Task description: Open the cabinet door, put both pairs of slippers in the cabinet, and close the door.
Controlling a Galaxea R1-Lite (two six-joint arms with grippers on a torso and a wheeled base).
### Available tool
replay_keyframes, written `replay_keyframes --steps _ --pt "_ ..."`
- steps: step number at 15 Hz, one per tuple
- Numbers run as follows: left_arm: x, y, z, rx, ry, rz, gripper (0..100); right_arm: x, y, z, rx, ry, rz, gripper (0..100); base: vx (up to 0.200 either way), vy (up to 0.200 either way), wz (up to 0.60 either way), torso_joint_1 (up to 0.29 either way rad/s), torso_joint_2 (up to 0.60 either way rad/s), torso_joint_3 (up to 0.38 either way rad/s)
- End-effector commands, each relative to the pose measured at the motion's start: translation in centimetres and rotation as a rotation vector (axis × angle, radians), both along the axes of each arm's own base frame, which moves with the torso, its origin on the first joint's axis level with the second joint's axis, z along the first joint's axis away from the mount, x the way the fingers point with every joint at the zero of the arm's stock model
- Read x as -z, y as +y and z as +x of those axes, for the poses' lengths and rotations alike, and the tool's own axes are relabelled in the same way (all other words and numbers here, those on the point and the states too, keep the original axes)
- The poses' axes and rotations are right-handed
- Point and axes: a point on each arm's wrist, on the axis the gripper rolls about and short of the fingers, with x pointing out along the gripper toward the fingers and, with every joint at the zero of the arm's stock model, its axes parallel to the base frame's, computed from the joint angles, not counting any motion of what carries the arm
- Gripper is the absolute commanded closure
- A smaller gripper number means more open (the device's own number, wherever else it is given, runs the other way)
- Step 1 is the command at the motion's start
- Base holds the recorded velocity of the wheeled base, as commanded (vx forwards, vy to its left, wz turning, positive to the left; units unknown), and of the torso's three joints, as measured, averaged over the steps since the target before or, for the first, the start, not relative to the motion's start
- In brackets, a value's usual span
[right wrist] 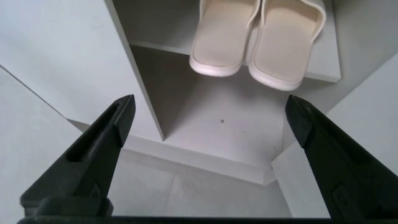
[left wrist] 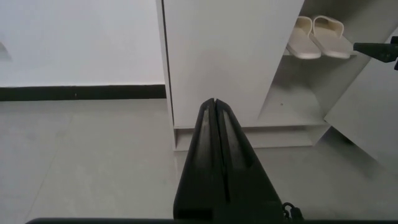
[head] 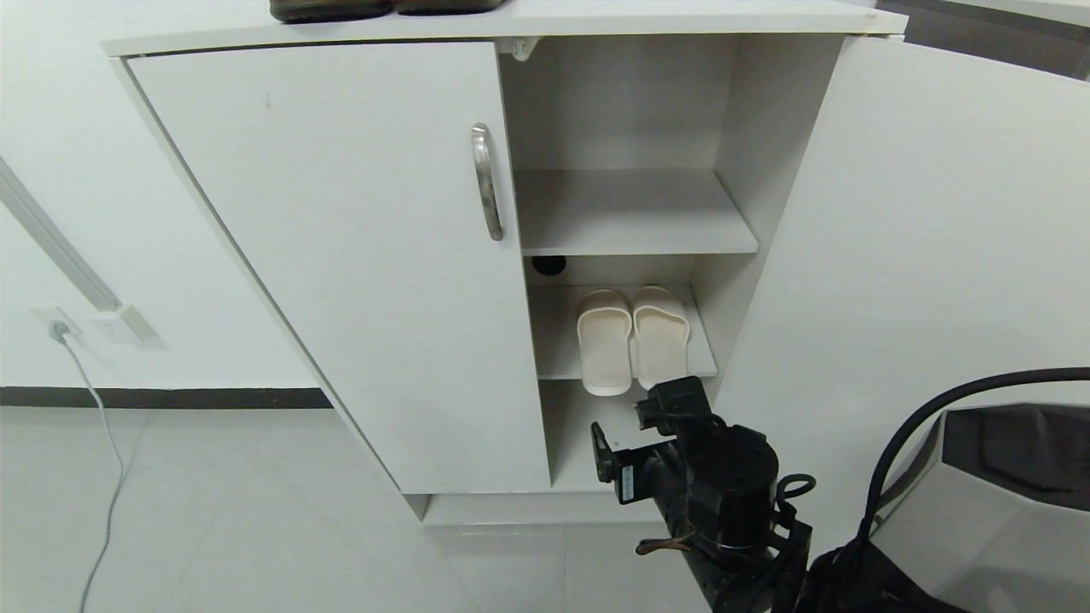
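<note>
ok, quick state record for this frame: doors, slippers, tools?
left white cabinet door: shut, metal bar handle
right white cabinet door: swung open
cream rubber slippers: side by side on lower shelf
dark slippers: on cabinet top, partly cropped
right tool: open, empty, low before the open compartment
left tool: shut, empty

Wall socket (1 plug in), black baseboard, tiled floor
</note>
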Motion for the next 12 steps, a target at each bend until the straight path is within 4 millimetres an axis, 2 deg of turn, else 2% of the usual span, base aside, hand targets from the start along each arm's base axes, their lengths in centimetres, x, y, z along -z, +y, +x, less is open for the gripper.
replay_keyframes --steps 1,6,12 --pt "-0.01 0.0 0.01 -0.001 0.001 -0.001 100 0.58 -0.09 0.36 0.007 0.01 -0.013 0 0.0 0.0 0.0 0.0 0.0 0.0" --pt "-0.01 0.01 0.01 -0.002 0.001 -0.004 100 1.18 -0.16 0.51 0.012 0.02 -0.025 0 0.0 0.0 0.0 0.001 0.0 0.017" --pt "-0.03 0.01 0.01 -0.004 -0.001 -0.001 100 1.36 -0.73 0.9 0.028 0.025 -0.038 0 0.0 0.0 0.0 0.002 0.0 0.181"
